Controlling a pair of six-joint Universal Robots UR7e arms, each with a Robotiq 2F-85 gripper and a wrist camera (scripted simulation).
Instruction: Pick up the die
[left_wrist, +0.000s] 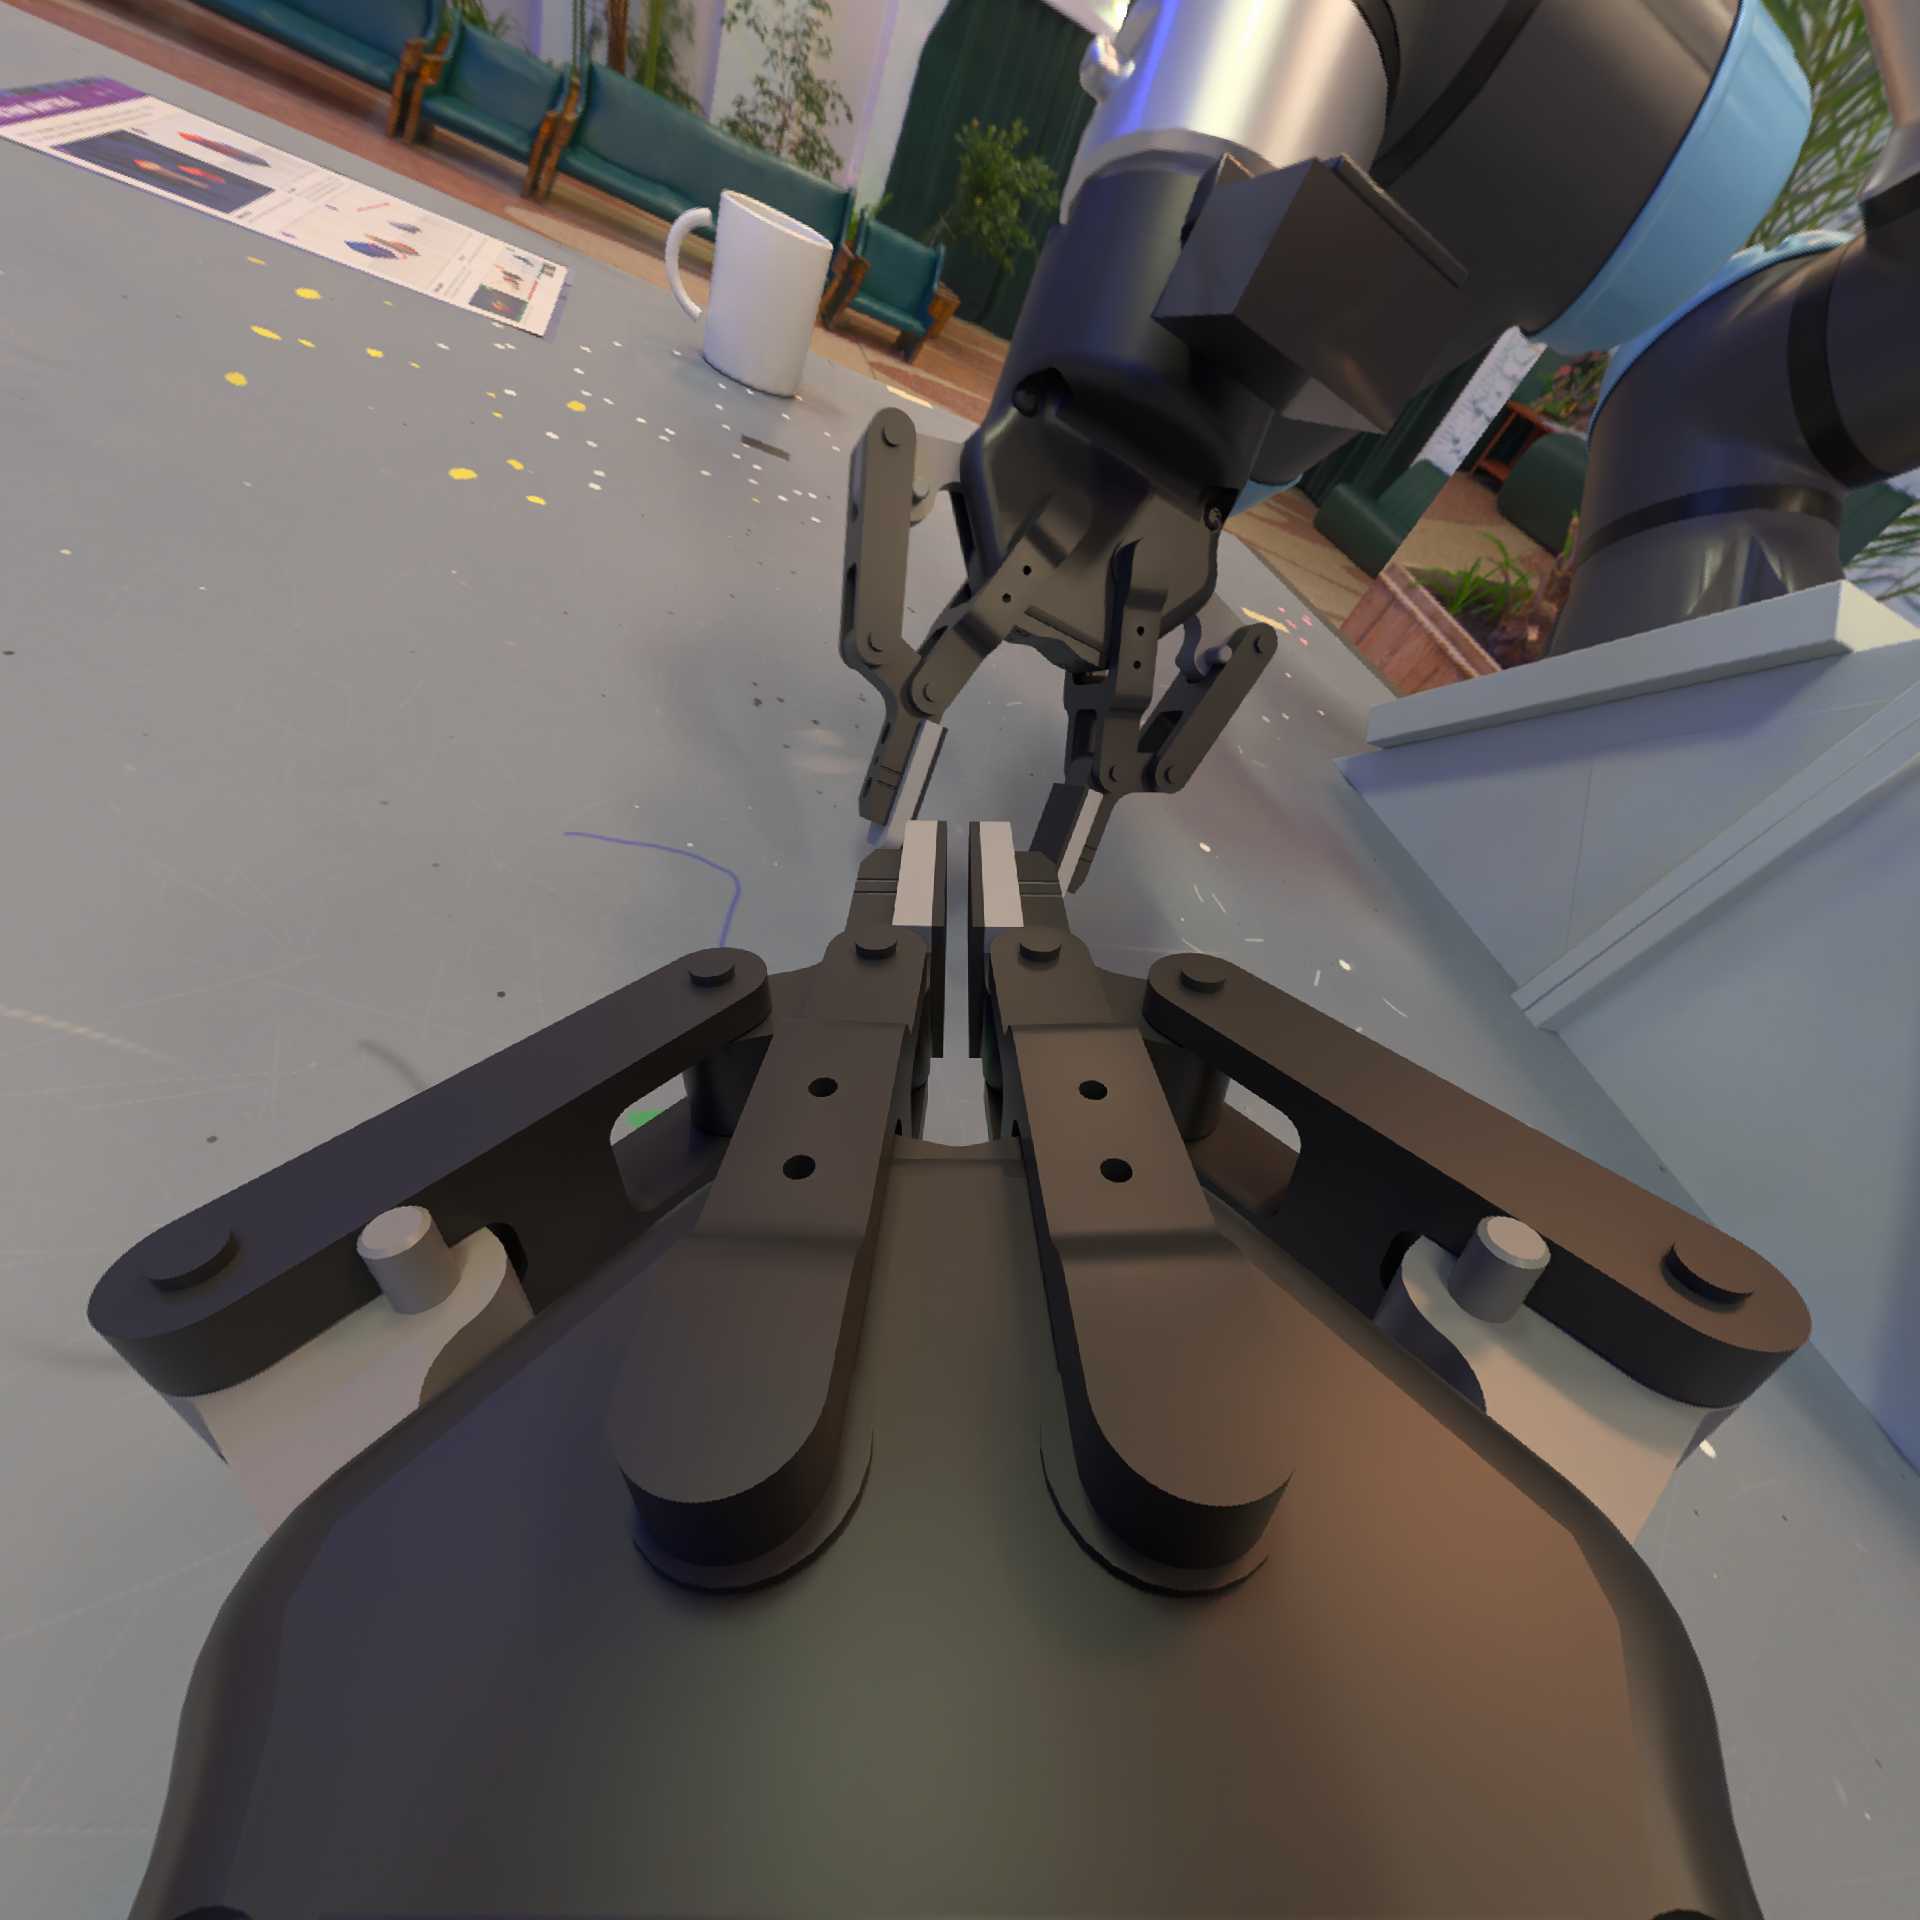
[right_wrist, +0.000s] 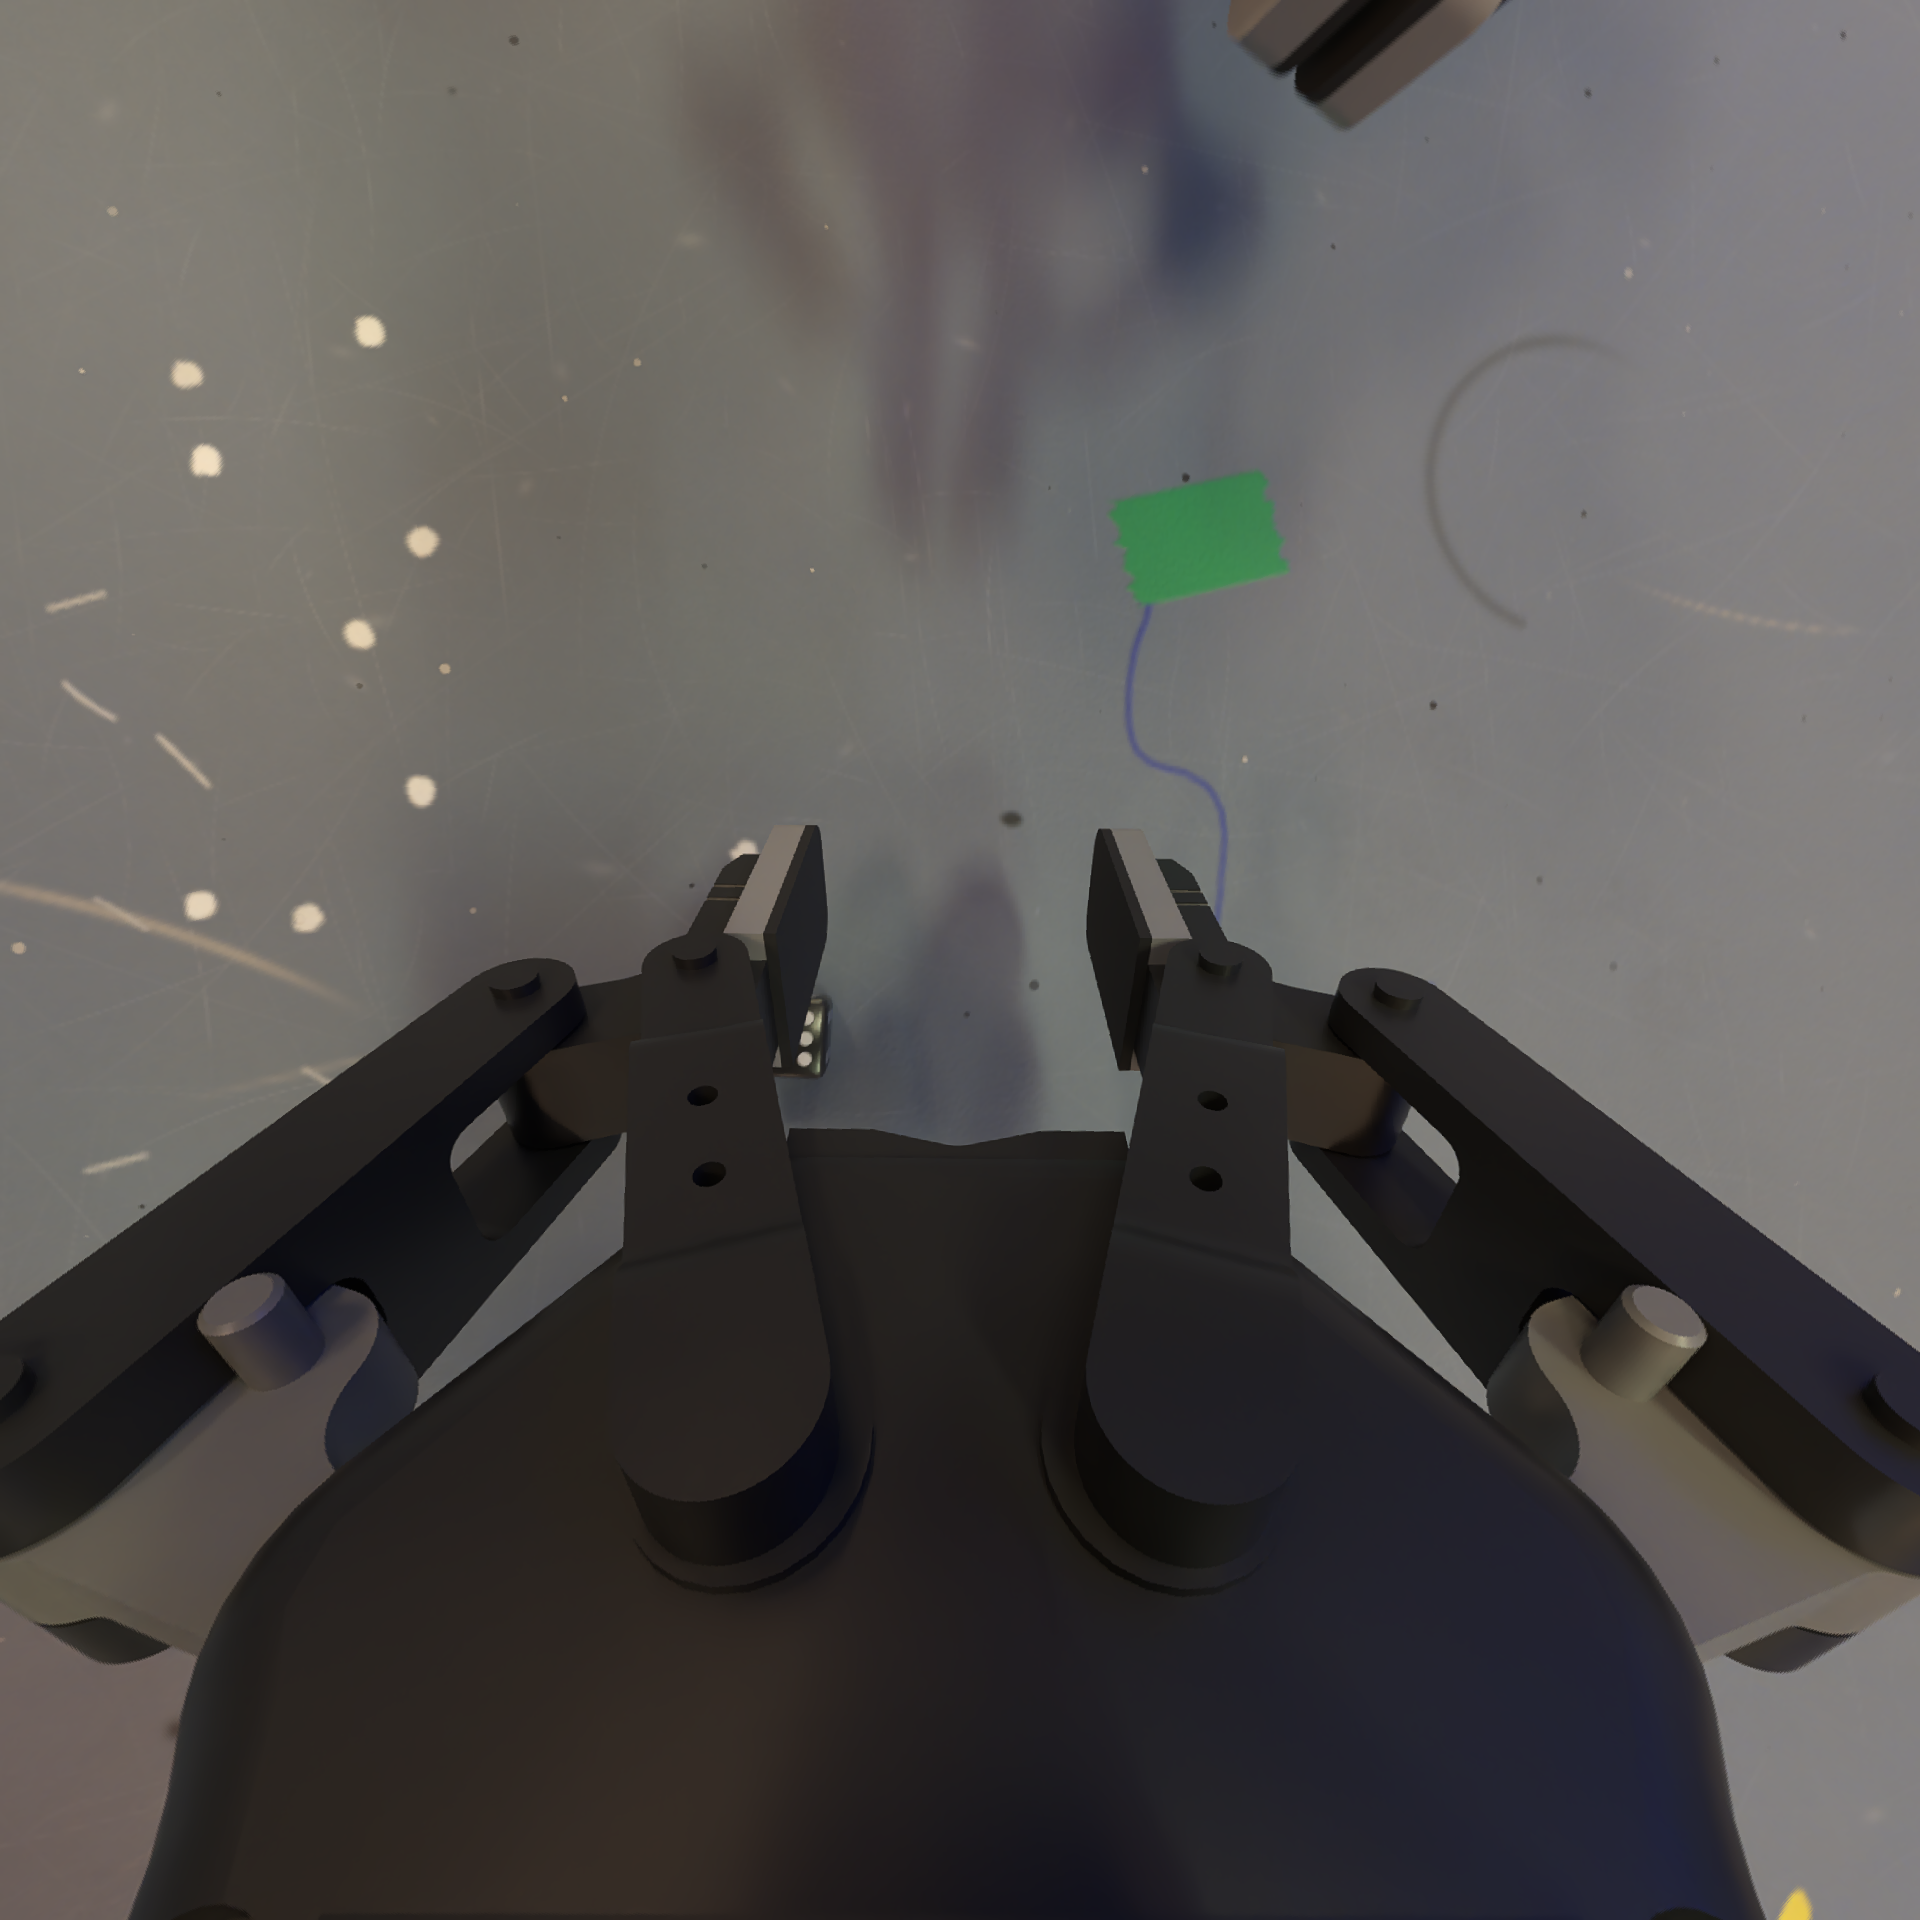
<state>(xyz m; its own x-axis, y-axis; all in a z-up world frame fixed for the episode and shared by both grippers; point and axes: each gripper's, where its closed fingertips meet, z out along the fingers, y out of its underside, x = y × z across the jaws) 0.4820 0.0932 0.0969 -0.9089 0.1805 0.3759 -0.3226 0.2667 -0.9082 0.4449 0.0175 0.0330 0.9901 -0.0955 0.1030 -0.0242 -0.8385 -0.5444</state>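
The die (right_wrist: 812, 1039) is a small dark cube with white dots on the grey table (right_wrist: 520, 312). It is partly hidden behind the left-hand finger of my right gripper (right_wrist: 956, 894). That gripper is open and empty, pointing down over the table. My left gripper (left_wrist: 958, 873) is shut with nothing between its pads, low over the table. In the left wrist view the right gripper's fingers (left_wrist: 914, 764) hang open just beyond the left fingertips. The die does not show in that view. The left gripper's tips show at the top right of the right wrist view (right_wrist: 1340, 52).
A white mug (left_wrist: 764, 291) and a printed sheet (left_wrist: 281, 197) lie at the far side of the table. A grey raised platform (left_wrist: 1662, 779) stands to the right. A green patch (right_wrist: 1200, 535) with a thin blue line is marked on the table ahead of the right gripper.
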